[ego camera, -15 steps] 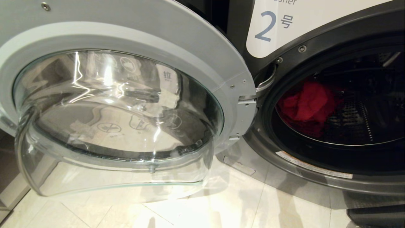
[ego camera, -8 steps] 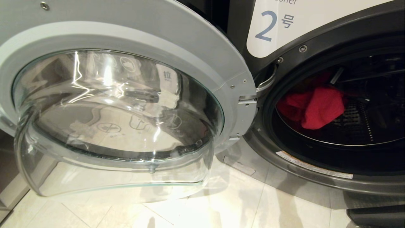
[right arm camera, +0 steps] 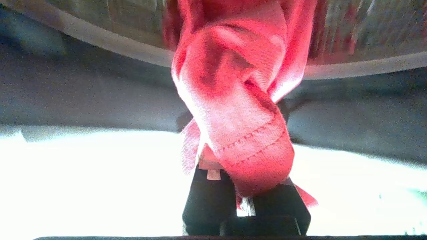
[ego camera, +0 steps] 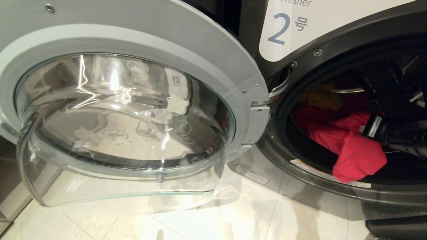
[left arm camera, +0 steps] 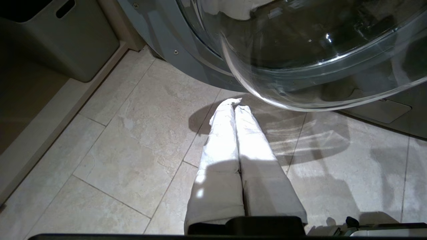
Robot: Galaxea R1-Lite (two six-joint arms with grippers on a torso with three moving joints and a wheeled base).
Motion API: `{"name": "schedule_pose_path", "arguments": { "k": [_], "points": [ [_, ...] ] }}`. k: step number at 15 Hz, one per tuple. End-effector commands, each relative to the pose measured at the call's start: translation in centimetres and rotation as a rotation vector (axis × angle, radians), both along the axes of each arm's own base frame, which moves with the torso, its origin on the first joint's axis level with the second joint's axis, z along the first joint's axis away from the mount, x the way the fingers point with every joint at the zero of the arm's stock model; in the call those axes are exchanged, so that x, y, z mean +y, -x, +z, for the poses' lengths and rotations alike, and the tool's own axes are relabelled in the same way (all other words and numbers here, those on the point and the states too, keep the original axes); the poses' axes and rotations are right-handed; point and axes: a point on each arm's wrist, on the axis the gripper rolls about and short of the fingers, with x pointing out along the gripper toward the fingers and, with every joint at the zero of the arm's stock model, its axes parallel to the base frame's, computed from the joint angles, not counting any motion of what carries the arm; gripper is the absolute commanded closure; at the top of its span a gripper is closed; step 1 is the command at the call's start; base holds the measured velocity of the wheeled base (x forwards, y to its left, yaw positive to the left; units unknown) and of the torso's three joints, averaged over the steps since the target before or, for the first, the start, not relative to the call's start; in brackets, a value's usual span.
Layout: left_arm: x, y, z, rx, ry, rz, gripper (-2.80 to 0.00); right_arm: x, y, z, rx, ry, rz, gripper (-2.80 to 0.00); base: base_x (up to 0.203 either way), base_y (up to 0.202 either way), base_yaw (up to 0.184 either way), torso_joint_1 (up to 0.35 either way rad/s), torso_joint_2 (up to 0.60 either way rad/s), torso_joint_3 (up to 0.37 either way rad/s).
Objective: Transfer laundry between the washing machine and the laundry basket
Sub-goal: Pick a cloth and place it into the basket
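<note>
Our right end effector (right arm camera: 245, 195) is clamped on the pink-red garment (ego camera: 353, 150), which hangs over the drum lip of the washing machine (ego camera: 320, 50). Risk: the trailing cloth could snag on the door gasket (ego camera: 320, 173) or slip from our thin pinch, and it might drag the orange-yellow garment (ego camera: 325, 96) behind it. Left end effector (left arm camera: 235, 105) is parked over the floor (left arm camera: 133, 150), pinched shut and empty. We see no basket.

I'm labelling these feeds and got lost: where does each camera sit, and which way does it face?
Head: high, looking down at the washing machine, its open door; right arm at the drum.
Left wrist: low, facing floor; shut left gripper.
Right wrist: at the drum mouth; right gripper clamps the pink-red garment.
Shared: the door, head and left wrist; the garment, head and right wrist.
</note>
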Motion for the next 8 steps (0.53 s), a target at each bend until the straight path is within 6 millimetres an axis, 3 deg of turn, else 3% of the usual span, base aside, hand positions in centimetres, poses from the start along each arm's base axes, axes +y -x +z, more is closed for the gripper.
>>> {"name": "schedule_pose_path", "arguments": {
  "k": [1,5,8],
  "points": [
    [0.0,-0.3,-1.1,0.04,0.0,-0.001,0.0,1.2,1.5,-1.7,0.035,0.016,0.066,0.0,0.0,0.0,0.0,0.0,0.0,0.0],
    [0.0,-0.3,-1.1,0.04,0.0,-0.001,0.0,2.4,2.2,-4.0,0.071,0.084,0.151,0.0,0.0,0.0,0.0,0.0,0.0,0.0],
    [0.0,-0.3,-1.1,0.04,0.001,-0.001,0.0,2.2,3.5,-3.2,0.03,0.084,0.162,0.0,0.0,0.0,0.0,0.0,0.0,0.0]
  ]
}}
